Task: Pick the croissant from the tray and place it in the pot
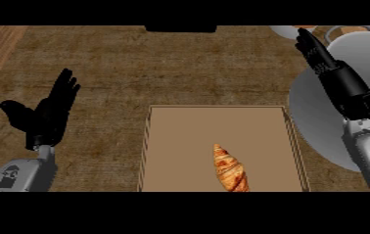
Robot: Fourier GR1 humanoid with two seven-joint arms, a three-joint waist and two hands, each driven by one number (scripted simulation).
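A golden-brown croissant [230,169] lies in the lower middle of a shallow brown tray [180,130], pointing away from me. At the right edge stands a grey pot [312,110], partly cut off by the view and partly covered by my right arm. My right hand [315,49] stretches over the pot's far side with straight fingers and holds nothing. My left hand [49,108] rests open at the left, fingers up, well clear of the tray.
The wooden counter [180,66] runs beyond the tray. A dark object [180,28] sits at the far edge. Pale round items [347,32] show at the top right behind my right hand.
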